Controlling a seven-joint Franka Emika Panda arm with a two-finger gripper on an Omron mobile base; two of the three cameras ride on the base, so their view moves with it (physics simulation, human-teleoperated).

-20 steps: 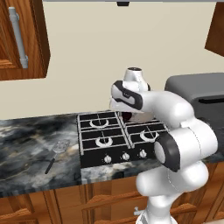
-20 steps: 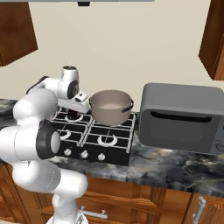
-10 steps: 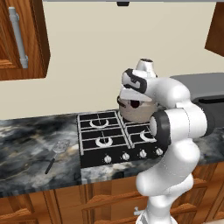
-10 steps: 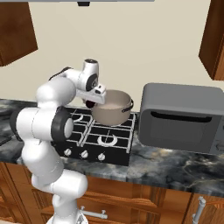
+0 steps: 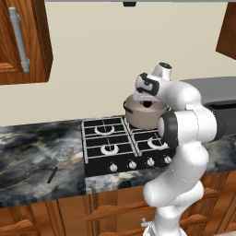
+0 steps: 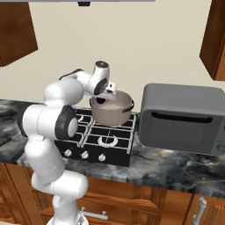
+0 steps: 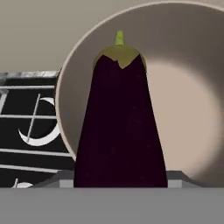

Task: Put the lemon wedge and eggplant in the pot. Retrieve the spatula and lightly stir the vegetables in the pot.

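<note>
Eggplant point(image 7: 120, 131), pinched in the gripper point(image 5: 147, 102), hung over the pot's point(image 6: 115, 115) open mouth in the hand view; base views added the spatula point(image 5: 59, 161) near the worktop's left edge. Earlier, the arm had stood left of the pot.

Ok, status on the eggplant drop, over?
Gripper shut on the eggplant, over the pot on the stove. Pot floor bare where visible. Spatula on the counter left of the stove, untouched. Nothing in the way.

No readable text, labels, brand names, numbers or signs appeared on any surface or object in the kitchen views.
</note>
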